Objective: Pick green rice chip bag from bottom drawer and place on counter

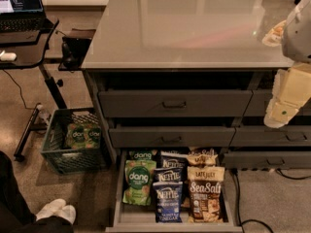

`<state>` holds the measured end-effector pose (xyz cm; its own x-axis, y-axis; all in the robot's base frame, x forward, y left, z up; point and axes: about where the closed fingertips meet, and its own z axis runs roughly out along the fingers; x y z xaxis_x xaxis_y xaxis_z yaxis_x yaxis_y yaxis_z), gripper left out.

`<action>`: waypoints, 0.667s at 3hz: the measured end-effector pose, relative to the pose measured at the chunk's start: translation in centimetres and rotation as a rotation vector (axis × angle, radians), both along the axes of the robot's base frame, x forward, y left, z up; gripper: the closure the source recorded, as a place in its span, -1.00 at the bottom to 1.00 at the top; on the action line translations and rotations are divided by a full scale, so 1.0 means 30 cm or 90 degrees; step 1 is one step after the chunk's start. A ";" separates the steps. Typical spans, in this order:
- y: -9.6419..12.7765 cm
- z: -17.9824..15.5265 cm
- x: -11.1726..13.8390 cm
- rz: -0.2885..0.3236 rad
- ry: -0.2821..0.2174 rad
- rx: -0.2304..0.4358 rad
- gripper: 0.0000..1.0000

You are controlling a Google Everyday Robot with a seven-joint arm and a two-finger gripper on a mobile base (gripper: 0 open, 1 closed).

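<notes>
The green rice chip bag (pixel 138 181) with the round "dang" logo lies flat in the left part of the open bottom drawer (pixel 141 217). A second dang bag (pixel 143 155) is partly hidden behind it. The glossy grey counter (pixel 184 28) spreads above the drawers. My gripper (pixel 276 118) hangs at the far right, above the height of the counter. It is well above and to the right of the green bag and holds nothing that I can see.
Blue Kettle bags (pixel 168 198) and a brown Sea Salt bag (pixel 206 200) fill the drawer's middle and right. Closed drawer fronts with bar handles (pixel 174 104) sit above. A green crate (pixel 73 140), a black desk with a laptop (pixel 19 4) and a person's shoes (pixel 56 210) are at the left.
</notes>
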<state>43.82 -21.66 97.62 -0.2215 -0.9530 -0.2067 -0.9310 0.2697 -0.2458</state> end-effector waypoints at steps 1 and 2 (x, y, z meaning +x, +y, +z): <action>0.000 0.001 0.001 -0.001 -0.002 0.000 -1.00; -0.013 -0.146 0.014 -0.025 0.028 0.007 -1.00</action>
<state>44.24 -22.07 93.25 -0.2681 -0.9411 -0.2060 -0.9293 0.3090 -0.2024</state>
